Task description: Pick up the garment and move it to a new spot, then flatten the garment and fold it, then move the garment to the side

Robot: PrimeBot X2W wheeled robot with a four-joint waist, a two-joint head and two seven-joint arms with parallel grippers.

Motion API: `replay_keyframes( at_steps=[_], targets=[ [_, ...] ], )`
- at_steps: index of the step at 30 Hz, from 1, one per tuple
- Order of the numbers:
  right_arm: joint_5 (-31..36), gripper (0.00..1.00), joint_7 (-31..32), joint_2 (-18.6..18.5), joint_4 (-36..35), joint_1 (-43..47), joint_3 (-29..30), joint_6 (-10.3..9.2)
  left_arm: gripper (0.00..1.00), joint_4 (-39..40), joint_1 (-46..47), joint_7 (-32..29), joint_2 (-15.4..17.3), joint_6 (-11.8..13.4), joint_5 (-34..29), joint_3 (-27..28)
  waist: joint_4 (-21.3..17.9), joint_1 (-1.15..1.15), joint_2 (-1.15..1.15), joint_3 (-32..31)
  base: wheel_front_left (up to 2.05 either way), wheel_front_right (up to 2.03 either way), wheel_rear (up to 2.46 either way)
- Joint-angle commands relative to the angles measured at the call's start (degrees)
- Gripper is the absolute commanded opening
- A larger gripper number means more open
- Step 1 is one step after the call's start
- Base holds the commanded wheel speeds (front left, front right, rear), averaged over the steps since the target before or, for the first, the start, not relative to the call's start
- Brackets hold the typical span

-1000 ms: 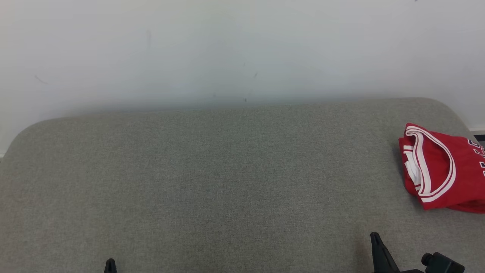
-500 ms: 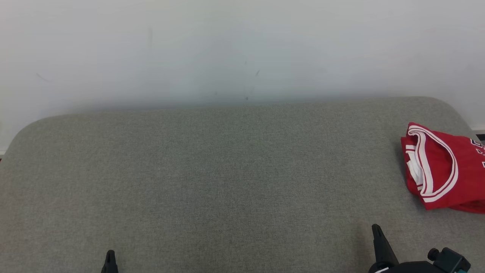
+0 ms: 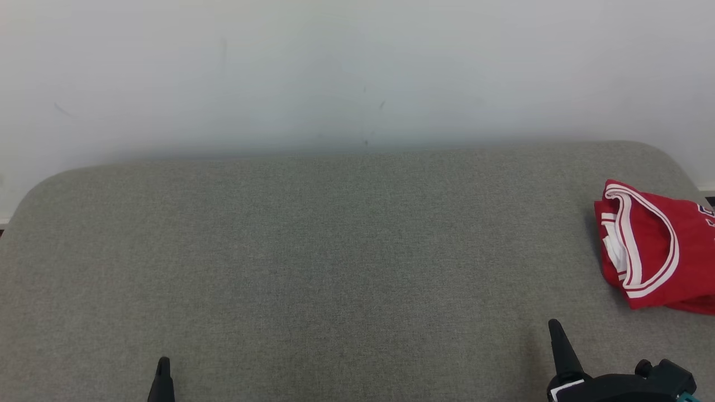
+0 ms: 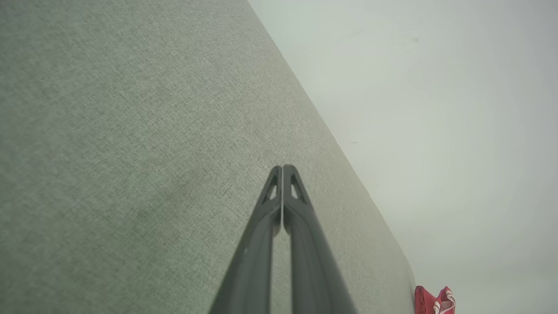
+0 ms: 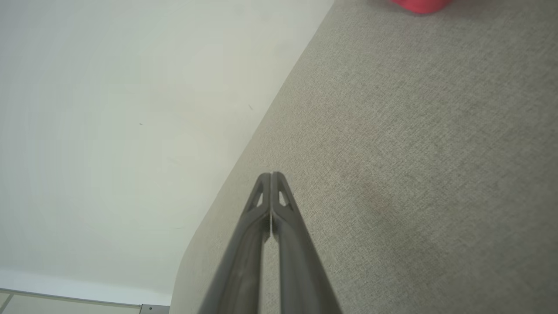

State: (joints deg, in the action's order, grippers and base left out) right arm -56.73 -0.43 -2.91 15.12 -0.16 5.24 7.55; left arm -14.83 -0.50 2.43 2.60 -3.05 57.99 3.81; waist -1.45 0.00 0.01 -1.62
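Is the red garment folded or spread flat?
Folded: the red garment lies as a compact layered bundle at the right end of the grey surface, partly out of frame.

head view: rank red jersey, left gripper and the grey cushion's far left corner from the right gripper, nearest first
1. red jersey, at the right edge, just beyond the right gripper.
2. left gripper, across at lower left.
3. grey cushion's far left corner, by the wall.

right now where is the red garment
In the head view the red garment lies at the right edge of the grey fabric surface, ahead and to the right of the right gripper, apart from it.
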Motion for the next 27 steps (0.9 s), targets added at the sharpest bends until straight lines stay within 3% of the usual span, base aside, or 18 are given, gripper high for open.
replay_keyframes(
  at_steps=[1,27],
  targets=[
    [-2.02,0.0,0.42,0.01,-0.78,-1.22,0.14,-0.05,0.0,0.78,1.51,-0.46,0.21,-0.46,2.24,0.35,0.04,0.0,-0.01,0.05,0.0,0.0,0.0],
    [-17.06,0.0,3.39,0.03,-0.98,-3.54,0.67,-0.08,0.0,0.84,4.01,-4.29,0.29,-2.29,16.51,1.45,0.57,0.0,-0.01,0.7,0.0,0.0,0.0]
  ],
)
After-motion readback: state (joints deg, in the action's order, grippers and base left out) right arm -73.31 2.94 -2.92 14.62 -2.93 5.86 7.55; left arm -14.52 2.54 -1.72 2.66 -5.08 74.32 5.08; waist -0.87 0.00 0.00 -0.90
